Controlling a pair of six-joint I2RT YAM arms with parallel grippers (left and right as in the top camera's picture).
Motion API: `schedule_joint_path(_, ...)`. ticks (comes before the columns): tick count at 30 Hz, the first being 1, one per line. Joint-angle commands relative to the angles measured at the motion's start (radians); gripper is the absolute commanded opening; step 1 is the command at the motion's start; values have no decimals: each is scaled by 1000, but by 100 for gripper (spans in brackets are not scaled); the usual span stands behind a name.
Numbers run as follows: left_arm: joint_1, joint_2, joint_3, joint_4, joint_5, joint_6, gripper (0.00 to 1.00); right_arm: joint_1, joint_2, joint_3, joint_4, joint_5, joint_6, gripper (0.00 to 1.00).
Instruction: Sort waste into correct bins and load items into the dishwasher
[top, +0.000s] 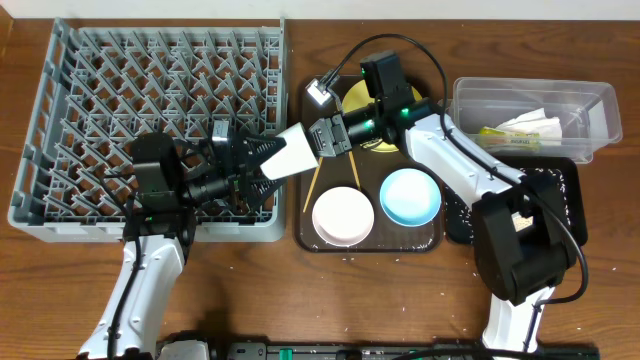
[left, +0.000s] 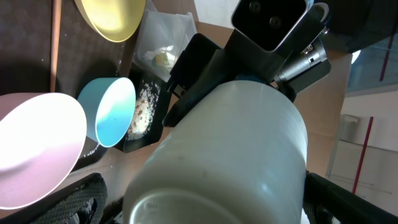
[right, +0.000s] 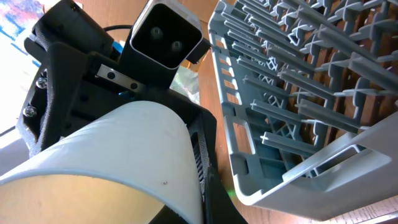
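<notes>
Right pincer (top: 318, 140) is pinching the white cup (top: 291, 152) just right of the rack (top: 120, 80), left pincer (top: 262, 162) gaping wide around its base. Nothing is racked yet; plate (top: 357, 95), white bowl (top: 343, 215), blue bowl (top: 409, 196) and chopsticks (top: 313, 185) are waiting on the tray (top: 385, 241).

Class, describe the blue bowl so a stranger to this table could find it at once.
Find the dark brown tray right of the grey dish rack. On its right side sits the light blue bowl, beside a white bowl; it alone is blue.
</notes>
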Motion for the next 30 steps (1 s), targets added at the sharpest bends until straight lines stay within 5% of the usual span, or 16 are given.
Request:
schedule_joint_path(1, -1, 3, 15, 0, 8, -5, 100, 32, 11, 0, 3, -53, -20, 1)
schedule_joint_path(10, -1, 3, 15, 0, 8, -4, 87, 34, 37, -1, -31, -54, -20, 1)
schedule_joint_path(18, -1, 3, 15, 0, 8, -4, 62, 40, 41, -1, -23, -42, -19, 2)
schedule_joint_path(26, -1, 3, 15, 0, 8, 0, 36, 37, 41, 0, -18, -43, -19, 28)
schedule_joint_path(30, -1, 3, 15, 0, 8, 16, 34, 35, 41, 0, 2, -43, -8, 37)
